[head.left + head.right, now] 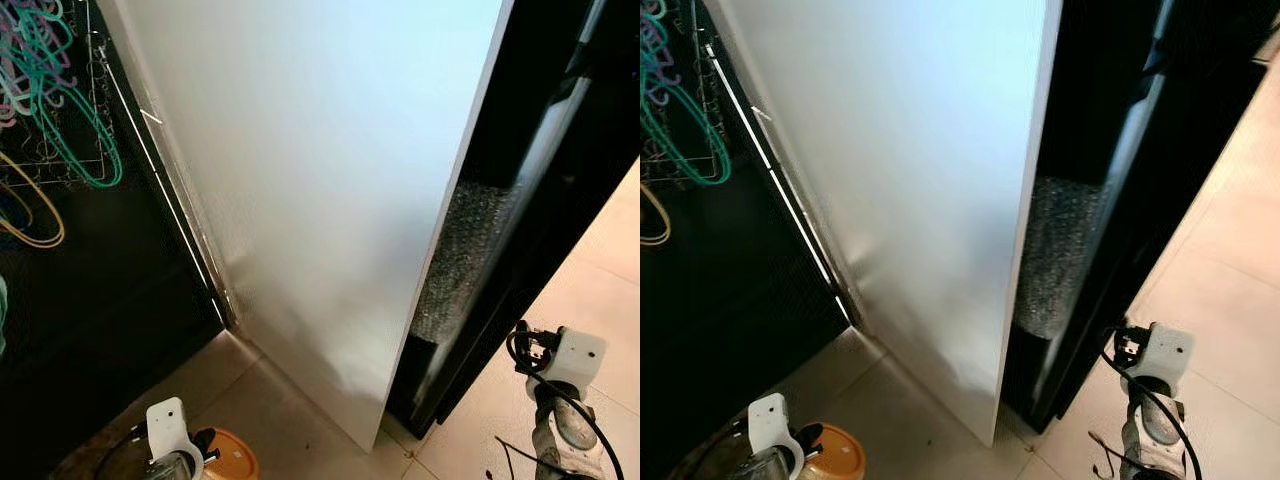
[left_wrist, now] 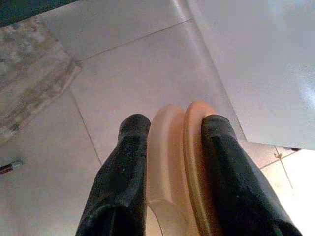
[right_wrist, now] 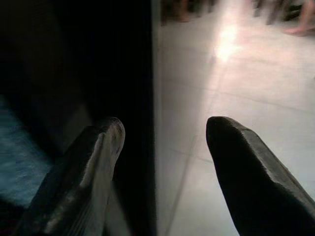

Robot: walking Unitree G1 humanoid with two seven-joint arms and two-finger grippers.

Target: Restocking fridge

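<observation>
A: Left wrist view first: what is the item?

B: A round peach-and-orange container [image 2: 179,162], like a tub with a lid seen edge-on, sits low in the middle of that frame, pinched between the two black fingers [image 2: 123,182] of the left gripper [image 2: 172,132]. Pale floor tiles [image 2: 123,73] lie beyond it. In the left eye view the same orange tub shows at the bottom left edge, beside the white wrist housing.

A: And the fridge?

B: The fridge door [image 1: 330,200], a broad white panel, fills the centre of the left eye view. It stands ajar; a dark gap with a mottled, bubbly surface [image 1: 460,250] shows along its right edge, centre right of the frame.

A: The other arm?

B: The right gripper [image 3: 165,128] holds nothing, its fingers spread wide, a dark edge and bright floor between them. Its wrist sits at the lower right of the left eye view.

A: Anything else around?

B: Green and yellow clothes hangers [image 1: 50,110] on a wire rack, upper left.

A: So which step?

B: I judge it the approach: item in hand, nothing shelved yet. Next, the door likely needs swinging wider with the free right gripper, then the tub carried round to the opening. No shelf is visible, so I cannot say where it goes.
</observation>
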